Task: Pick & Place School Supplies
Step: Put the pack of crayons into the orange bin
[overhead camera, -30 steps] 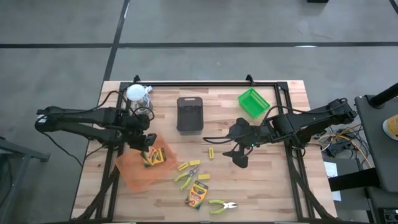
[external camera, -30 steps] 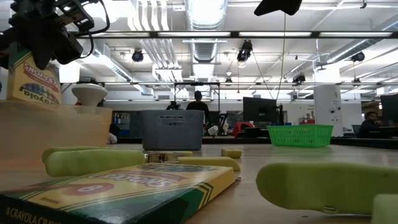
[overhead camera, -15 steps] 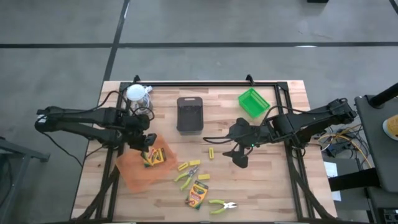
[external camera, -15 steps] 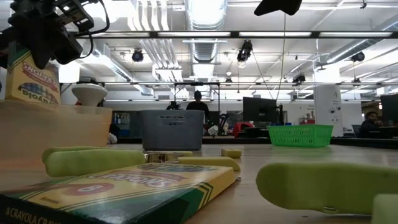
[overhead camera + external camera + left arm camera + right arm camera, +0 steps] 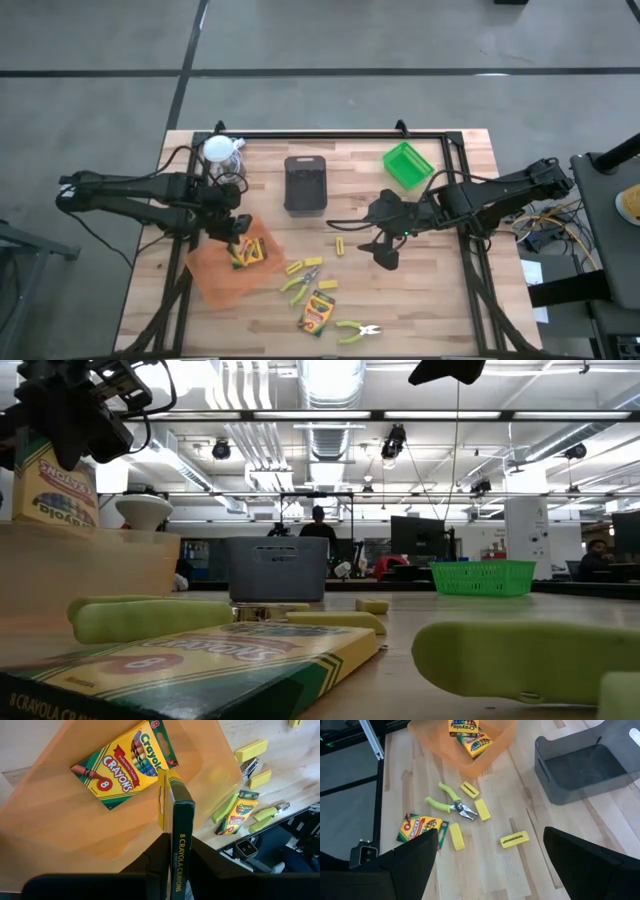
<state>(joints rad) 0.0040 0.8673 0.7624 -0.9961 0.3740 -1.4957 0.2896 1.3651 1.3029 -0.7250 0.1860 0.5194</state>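
**Crayon box over orange tray, release pending**

While the left gripper (image 5: 172, 865) hangs over the translucent orange plastic tray (image 5: 213, 272), its fingers are clamped tight on a yellow-green cardboard crayon box (image 5: 175, 820), held edge-on and upright. One matching flat crayon box (image 5: 122, 765) already lies in the tray. My read: place step, box carried in but not let go. Next move calls for lowering a bit, then opening the fingers so the box drops beside the one inside without hitting the tray wall.

Near to far on the light wooden slatted tabletop (image 5: 440, 300):
- near edge: lime-handled small pliers-type tool (image 5: 357, 330), then a third crayon box lying flat (image 5: 318, 313)
- just beyond: second lime-handled tool (image 5: 301, 281) with short yellow blocks (image 5: 297, 267) touching or just beside it; one more yellow block (image 5: 340, 244) apart to the right
- right gripper (image 5: 386, 252), mid-table right, fingers spread wide, holding nothing, waiting
- far: dark grey plastic bin (image 5: 305, 183) centre, bright green mesh basket (image 5: 407, 165) right, white-topped metal object (image 5: 219, 151) left

Room beyond: open workshop, bright ceiling strip lights, ducting, a person standing far back (image 5: 317, 525) behind the grey bin.
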